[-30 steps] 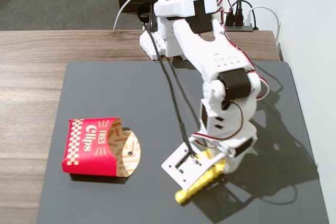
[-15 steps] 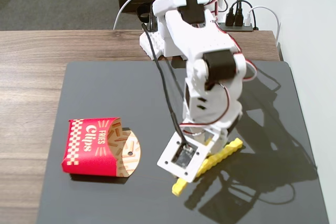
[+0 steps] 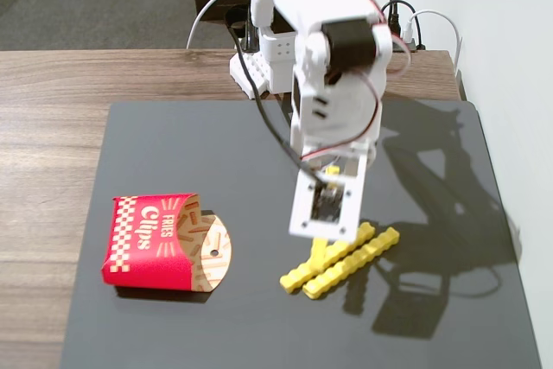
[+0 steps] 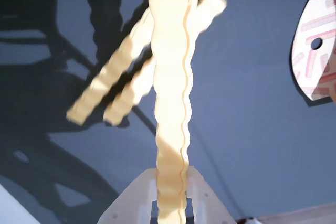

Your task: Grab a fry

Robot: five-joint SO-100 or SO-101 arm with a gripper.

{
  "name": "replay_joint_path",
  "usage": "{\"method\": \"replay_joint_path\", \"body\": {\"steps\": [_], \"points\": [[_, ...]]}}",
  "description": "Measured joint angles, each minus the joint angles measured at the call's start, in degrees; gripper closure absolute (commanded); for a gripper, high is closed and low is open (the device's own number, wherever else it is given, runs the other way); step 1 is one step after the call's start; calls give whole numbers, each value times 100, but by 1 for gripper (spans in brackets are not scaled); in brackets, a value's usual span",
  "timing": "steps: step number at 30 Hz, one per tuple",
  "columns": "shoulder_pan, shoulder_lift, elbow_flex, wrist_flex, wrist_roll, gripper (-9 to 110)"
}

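Note:
My gripper (image 3: 325, 229) is shut on one yellow crinkle-cut fry (image 4: 170, 77), pinched at its near end between both white jaws (image 4: 171, 176). In the wrist view the fry runs straight away from the jaws and crosses over two more fries (image 4: 113, 80) that lie side by side on the dark mat. In the fixed view these two fries (image 3: 350, 257) lie just right of and below the gripper, and the held fry's end (image 3: 318, 252) shows under the gripper. I cannot tell whether it touches them.
The red "Fries Clips" carton (image 3: 151, 239) lies on its side at the mat's left; its mouth shows at the right edge of the wrist view (image 4: 317, 45). The dark mat (image 3: 216, 153) covers a wooden table. A wall stands on the right.

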Motion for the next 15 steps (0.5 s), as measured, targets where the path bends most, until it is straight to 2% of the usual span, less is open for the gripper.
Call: {"method": "replay_joint_path", "body": {"steps": [7, 15], "points": [[132, 1327, 1362, -123, -563, 101], [598, 2215, 2215, -299, -967, 101]]}}
